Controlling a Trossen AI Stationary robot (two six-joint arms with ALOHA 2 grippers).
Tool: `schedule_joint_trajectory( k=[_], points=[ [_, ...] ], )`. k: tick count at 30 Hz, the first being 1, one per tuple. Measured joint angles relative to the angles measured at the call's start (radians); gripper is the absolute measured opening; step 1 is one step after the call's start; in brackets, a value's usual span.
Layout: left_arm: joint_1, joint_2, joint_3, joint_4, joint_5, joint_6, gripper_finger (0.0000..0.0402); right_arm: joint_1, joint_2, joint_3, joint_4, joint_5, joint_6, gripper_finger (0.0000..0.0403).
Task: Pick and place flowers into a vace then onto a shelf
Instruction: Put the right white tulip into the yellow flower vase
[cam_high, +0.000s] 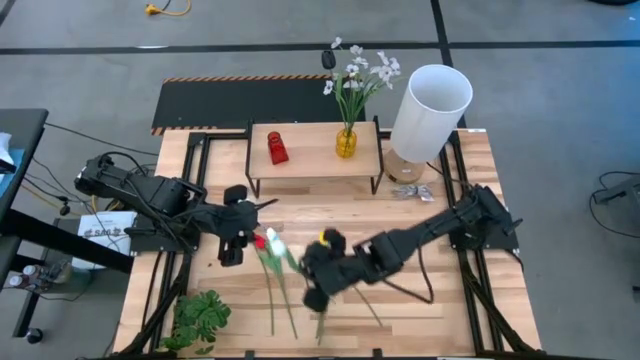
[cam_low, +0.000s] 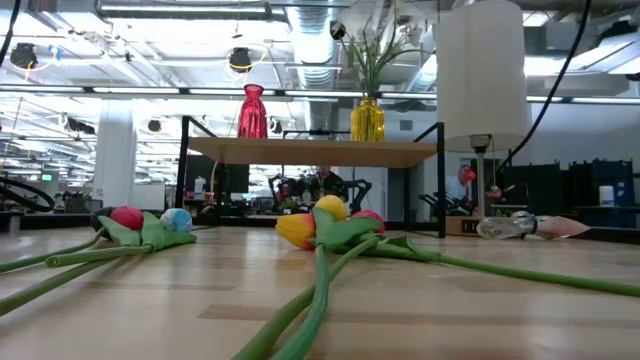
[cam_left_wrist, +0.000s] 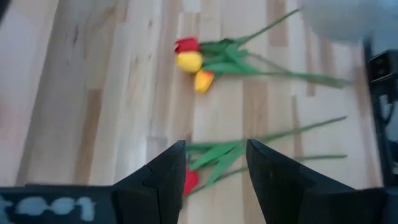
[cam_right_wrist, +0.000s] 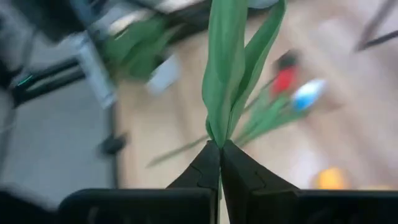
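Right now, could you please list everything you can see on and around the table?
Shelf: one, light wood, table's far side.
Red vase: one, on the shelf.
Yellow vase: one, on the shelf, holding white blossoms.
Lamp: one, white shade, beside the shelf.
Tulips: several, red, yellow, pale, lying mid-table.
Leafy sprig: one, green, near corner.
Left gripper: fingers open above tulips.
Right gripper: fingers shut on a tulip stem.

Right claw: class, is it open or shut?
Shut. In the right wrist view, the right claw has its fingers pressed together on a green tulip stem, with leaves rising past the tips.
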Motion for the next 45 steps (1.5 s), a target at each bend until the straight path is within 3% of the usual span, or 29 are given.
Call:
schedule_joint_trajectory(
  k=[12,20,27,34,38,45],
  points=[
    [0.000,-0.002,0.000,-0.225,-0.063,-0.084,0.0158,-0.183,0.000,0.060,-0.008,0.355,-0.042,0.0000],
    [0.000,-0.004,0.000,-0.225,-0.076,-0.078,0.0158,-0.290,0.000,0.171,0.008,0.603,-0.206,0.0000],
    [0.000,-0.004,0.000,-0.223,-0.117,-0.075,0.0158,-0.372,0.000,0.251,0.005,0.907,-0.220,0.0000],
    [0.000,-0.004,0.000,-0.212,-0.117,-0.057,0.0158,-0.316,0.000,0.311,-0.067,0.996,-0.243,0.0000],
    [0.000,-0.004,0.000,-0.189,-0.118,-0.027,0.0158,-0.233,0.000,0.312,-0.176,1.013,-0.117,0.0000],
    [0.000,-0.004,0.000,-0.127,-0.116,0.036,0.0158,-0.068,0.000,0.292,-0.518,1.056,0.394,0.0000]
  ],
)
